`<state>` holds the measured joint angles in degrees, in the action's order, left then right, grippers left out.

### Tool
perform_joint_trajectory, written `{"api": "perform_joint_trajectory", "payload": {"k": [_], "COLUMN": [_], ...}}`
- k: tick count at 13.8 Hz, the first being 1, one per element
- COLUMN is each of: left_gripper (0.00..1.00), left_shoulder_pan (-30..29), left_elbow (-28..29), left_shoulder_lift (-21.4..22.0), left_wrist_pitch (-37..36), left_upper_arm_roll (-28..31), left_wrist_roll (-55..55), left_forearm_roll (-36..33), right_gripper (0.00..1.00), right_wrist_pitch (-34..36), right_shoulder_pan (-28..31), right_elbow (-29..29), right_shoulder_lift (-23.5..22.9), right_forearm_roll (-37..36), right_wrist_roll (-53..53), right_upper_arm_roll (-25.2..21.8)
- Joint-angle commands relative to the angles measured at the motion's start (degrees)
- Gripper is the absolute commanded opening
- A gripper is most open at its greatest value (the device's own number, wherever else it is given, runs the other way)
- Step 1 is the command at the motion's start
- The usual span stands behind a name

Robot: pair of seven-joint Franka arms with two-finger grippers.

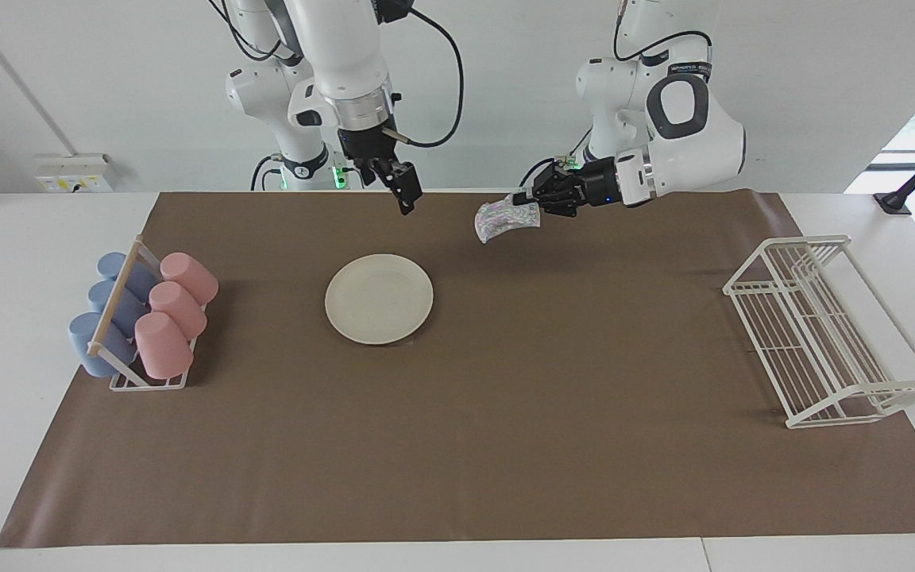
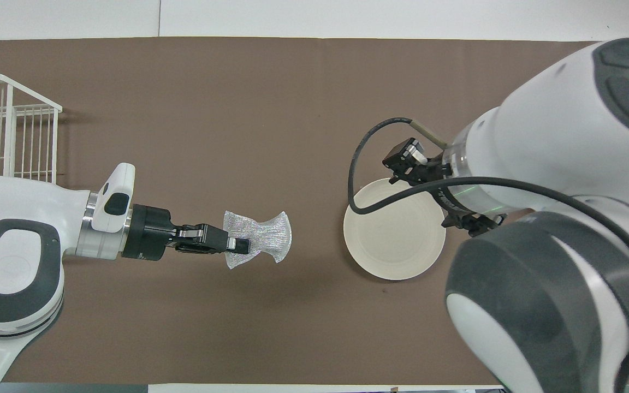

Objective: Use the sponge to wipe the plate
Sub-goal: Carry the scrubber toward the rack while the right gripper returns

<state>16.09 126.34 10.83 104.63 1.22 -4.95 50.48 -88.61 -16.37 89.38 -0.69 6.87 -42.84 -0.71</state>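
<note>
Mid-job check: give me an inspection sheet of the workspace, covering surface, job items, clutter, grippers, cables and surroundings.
Surface: brown mat covers the white table.
Job's things: plate flat on the mat, nothing on it; sponge up in the air, off the plate.
Clutter: cup rack with pink and blue cups at the right arm's end; white wire rack, nothing in it, at the left arm's end.
Grippers: left gripper shut on the sponge over bare mat; right gripper open, holding nothing, raised above the plate.
Cables: black cable loops along the right arm.
Surroundings: white wall, wall socket.
</note>
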Motion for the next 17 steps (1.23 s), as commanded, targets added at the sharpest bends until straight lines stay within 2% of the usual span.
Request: {"api": "perform_joint_trajectory", "payload": {"k": [1, 4, 9, 13, 16, 17], "left_gripper": [0.0, 0.0, 0.0, 0.0, 0.0, 0.0], "left_shoulder_pan": [0.1, 1.0, 2.5, 4.2, 5.6, 6.0], "left_elbow": [-3.8, -6.6, -8.6, -11.9, -11.9, -12.3], "left_shoulder_lift": [0.0, -0.5, -1.1, -1.7, -2.2, -3.7], "left_wrist_pitch": [-2.7, -4.9, -9.3, -16.1, -18.2, -19.4], "left_upper_arm_roll": [-0.3, -0.6, -1.4, -1.9, -1.9, -2.0], "left_wrist_roll": [7.3, 14.7, 22.7, 28.8, 34.5, 36.2], "left_forearm_roll": [-11.1, -23.6, -43.3, -57.9, -67.3, -70.8], "right_gripper": [1.0, 1.0, 1.0, 1.0, 1.0, 1.0], "right_wrist_pitch": [0.6, 0.5, 0.6, 0.5, 1.8, 2.2], "right_shoulder_pan": [3.4, 5.7, 9.9, 11.4, 12.4, 12.5], "right_elbow": [2.0, 2.4, 2.0, 1.4, 1.2, 1.2], "right_shoulder_lift": [1.6, 1.6, 1.3, 0.9, 1.2, 1.7], "right_forearm_roll": [-1.1, -2.1, -2.8, -2.9, -3.0, -3.7], "right_wrist_roll": [10.5, 14.9, 29.0, 34.1, 34.3, 34.8], "right_upper_arm_roll": [0.8, 0.8, 0.9, 0.8, 0.7, 0.6]}}
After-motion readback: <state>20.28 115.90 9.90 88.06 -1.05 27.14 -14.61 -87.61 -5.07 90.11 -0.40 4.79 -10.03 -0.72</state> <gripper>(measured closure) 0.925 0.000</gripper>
